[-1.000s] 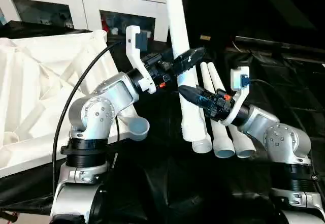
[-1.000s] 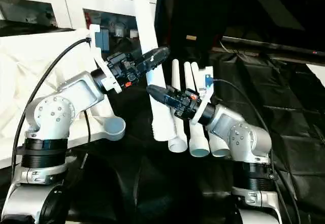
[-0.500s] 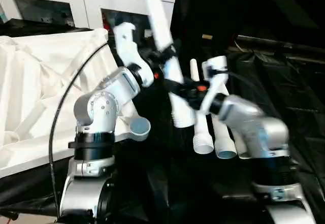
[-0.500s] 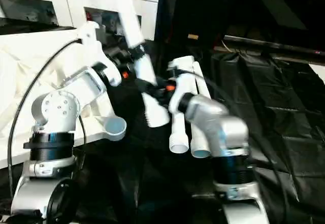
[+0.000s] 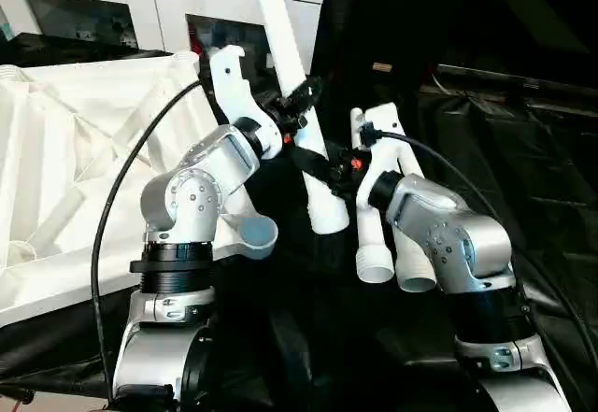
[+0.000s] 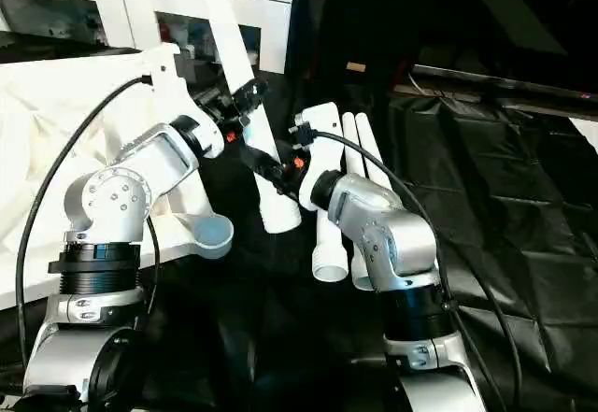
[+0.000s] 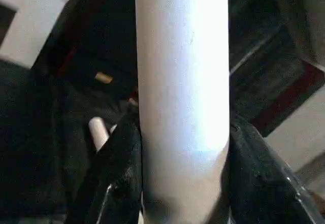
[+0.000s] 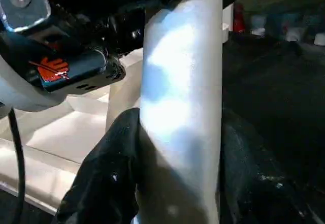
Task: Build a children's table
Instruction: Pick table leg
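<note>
Leg (image 5: 297, 85): raised steeply, both end effectors clamped on it for steering.
Left end effector (image 5: 301, 104): grips higher.
Right end effector (image 5: 318, 164): grips lower.
Tabletop (image 5: 56, 178): underside up, sockets exposed.

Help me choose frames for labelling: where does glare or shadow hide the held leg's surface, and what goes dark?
Left wrist view: strong glare whitens the leg along its lit side, with shadow toward the end nearest the camera. Right wrist view: a bright patch farther along the leg, shade nearer the camera. Left eye view: the black cloth swallows detail, while the tabletop is brightly lit.
</note>
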